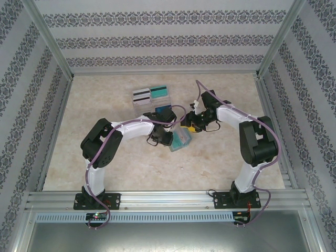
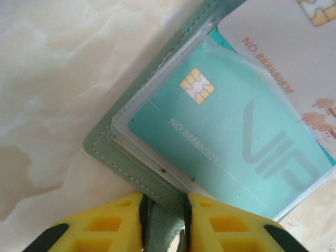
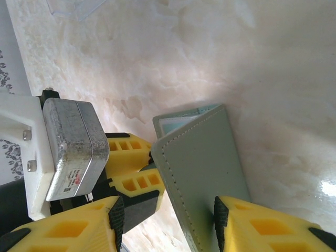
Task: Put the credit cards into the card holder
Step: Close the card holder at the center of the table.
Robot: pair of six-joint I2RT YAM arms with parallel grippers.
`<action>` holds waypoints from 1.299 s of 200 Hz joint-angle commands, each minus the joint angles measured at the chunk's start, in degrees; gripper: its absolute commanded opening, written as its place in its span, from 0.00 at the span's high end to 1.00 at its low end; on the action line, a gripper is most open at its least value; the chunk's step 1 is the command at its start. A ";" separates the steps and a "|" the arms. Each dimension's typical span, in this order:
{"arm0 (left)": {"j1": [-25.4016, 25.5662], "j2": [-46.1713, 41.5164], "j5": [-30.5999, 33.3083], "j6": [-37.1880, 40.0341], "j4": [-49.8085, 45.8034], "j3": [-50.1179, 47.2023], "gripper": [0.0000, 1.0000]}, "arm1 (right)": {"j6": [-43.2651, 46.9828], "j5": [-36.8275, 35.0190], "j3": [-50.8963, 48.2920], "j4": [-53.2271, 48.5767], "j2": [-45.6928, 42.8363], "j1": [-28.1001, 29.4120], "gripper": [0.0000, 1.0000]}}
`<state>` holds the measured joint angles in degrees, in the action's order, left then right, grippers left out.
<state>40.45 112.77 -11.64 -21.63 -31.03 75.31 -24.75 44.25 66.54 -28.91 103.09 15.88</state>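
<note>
The sage-green card holder (image 1: 180, 140) lies open at mid-table between both arms. My left gripper (image 2: 164, 202) is closing on its green edge (image 2: 113, 157). A teal card (image 2: 231, 136) marked VIP sits inside a clear pocket, and a pale card (image 2: 278, 47) with pinkish marks lies above it. My right gripper (image 3: 168, 210) is open with the holder's green cover (image 3: 202, 168) between its fingers; there is a gap on the left side. A striped white card (image 1: 140, 96) and a teal card (image 1: 160, 93) stand farther back, with a blue card (image 1: 164, 110) just in front.
The clear plastic stand (image 1: 152, 100) holding the far cards sits behind the grippers. The left arm's yellow fingers (image 3: 131, 168) and silver wrist box (image 3: 73, 152) crowd close to my right gripper. Patterned walls enclose the marble tabletop (image 1: 105, 168).
</note>
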 commanded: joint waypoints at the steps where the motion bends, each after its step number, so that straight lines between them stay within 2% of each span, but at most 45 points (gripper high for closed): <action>1: 0.16 -1.45 1.29 -0.25 1.98 -2.36 0.81 | -0.55 0.31 -0.10 -0.12 -1.46 1.36 0.49; 10: 0.20 -2.16 1.56 -0.15 3.17 -3.10 0.88 | -0.87 0.31 -0.42 0.15 -1.78 1.68 0.49; 53: 0.00 -6.85 3.54 -0.41 12.63 -9.50 0.95 | -1.98 0.58 -1.70 1.27 -2.57 2.82 0.49; 83: -0.26 -7.62 1.36 -1.33 17.11 -11.78 1.00 | -3.97 2.17 -2.99 4.07 -2.39 3.51 0.49; 141: -1.31 -9.80 -1.53 -2.97 25.02 -15.92 1.00 | -8.31 4.79 -4.36 9.69 -1.48 5.80 0.48; 219: -1.77 -12.59 -3.13 -5.25 27.92 -18.70 1.00 | -6.93 1.98 -4.40 10.45 4.93 7.57 0.48; 242: -1.77 -13.89 -4.17 -7.09 30.54 -20.81 0.92 | -6.89 1.48 -4.68 11.38 6.85 7.85 0.48; 260: -1.69 -14.24 -5.70 -9.13 32.18 -22.36 0.80 | -6.52 0.34 -4.46 11.53 7.63 7.79 0.48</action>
<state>39.27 100.64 -14.87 -27.29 -3.55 54.72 -32.67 47.22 62.08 -17.30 108.73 23.16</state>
